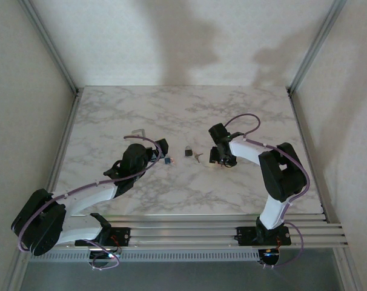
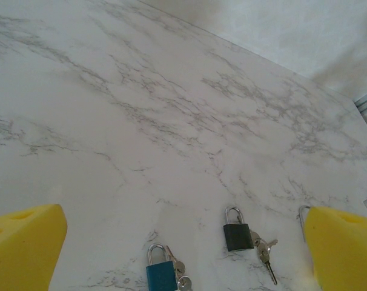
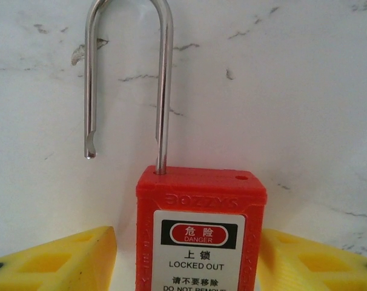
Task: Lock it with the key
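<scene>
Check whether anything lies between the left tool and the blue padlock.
Nothing visible does. The left tool is open and the blue padlock lies on bare table in line with the gap between its fingers. The dark padlock lies apart, to the right.

A marbled surface [image 1: 171, 115] carries a blue padlock [image 2: 161, 273] with a key ring [image 2: 181, 276] touching it. At its 2 o'clock lies a black padlock [image 2: 237, 235], with keys [image 2: 265, 251] at that one's 4 o'clock.
</scene>
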You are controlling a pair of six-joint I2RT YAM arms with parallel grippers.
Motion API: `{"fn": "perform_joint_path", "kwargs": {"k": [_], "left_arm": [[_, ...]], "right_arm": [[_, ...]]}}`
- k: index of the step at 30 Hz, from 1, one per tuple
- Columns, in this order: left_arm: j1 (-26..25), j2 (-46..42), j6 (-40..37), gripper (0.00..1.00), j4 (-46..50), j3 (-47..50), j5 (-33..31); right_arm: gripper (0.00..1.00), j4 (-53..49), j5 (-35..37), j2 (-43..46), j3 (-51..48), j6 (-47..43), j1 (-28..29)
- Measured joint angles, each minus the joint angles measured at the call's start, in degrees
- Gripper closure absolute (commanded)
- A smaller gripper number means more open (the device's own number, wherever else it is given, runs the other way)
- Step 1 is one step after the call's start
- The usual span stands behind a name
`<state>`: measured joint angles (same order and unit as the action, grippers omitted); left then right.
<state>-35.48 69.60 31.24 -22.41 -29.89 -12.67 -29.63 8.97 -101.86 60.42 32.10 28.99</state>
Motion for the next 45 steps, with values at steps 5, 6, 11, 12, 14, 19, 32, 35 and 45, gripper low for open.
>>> {"fn": "perform_joint_path", "kwargs": {"k": [5, 6, 11, 12, 14, 19, 32, 35, 45], "left_arm": [[0.0, 0.33, -0.02, 0.0, 0.0, 0.0, 0.0], [0.0, 0.33, -0.02, 0.0, 0.0, 0.0, 0.0], [0.0, 0.57, 0.0, 0.0, 0.0, 0.0, 0.11], [0.0, 0.59, -0.02, 0.0, 0.0, 0.0, 0.2], [0.0, 0.59, -0.02, 0.0, 0.0, 0.0, 0.22], [0.0, 0.59, -0.02, 0.0, 0.0, 0.0, 0.24], [0.0, 0.59, -0.02, 0.0, 0.0, 0.0, 0.63], [0.0, 0.59, -0.02, 0.0, 0.0, 0.0, 0.7], [0.0, 0.59, -0.02, 0.0, 0.0, 0.0, 0.85]], "right_arm": [[0.42, -0.02, 0.02, 0.0, 0.0, -0.11, -0.09], [0.43, -0.09, 0.02, 0.0, 0.0, -0.04, -0.09], [0.46, -0.24, 0.04, 0.0, 0.0, -0.2, -0.24], [0.46, -0.24, 0.04, 0.0, 0.0, -0.2, -0.26], [0.48, -0.26, 0.04, -0.02, 0.0, -0.28, -0.26], [0.51, -0.48, 0.09, -0.02, 0.0, -0.59, -0.35], [0.63, -0.59, 0.15, 0.07, 0.0, -0.9, -0.48], [0.68, -0.61, 0.09, 0.11, 0.0, -0.9, -0.48], [0.78, 0.83, -0.81, 1.14, -1.05, -1.14, -0.5]]}}
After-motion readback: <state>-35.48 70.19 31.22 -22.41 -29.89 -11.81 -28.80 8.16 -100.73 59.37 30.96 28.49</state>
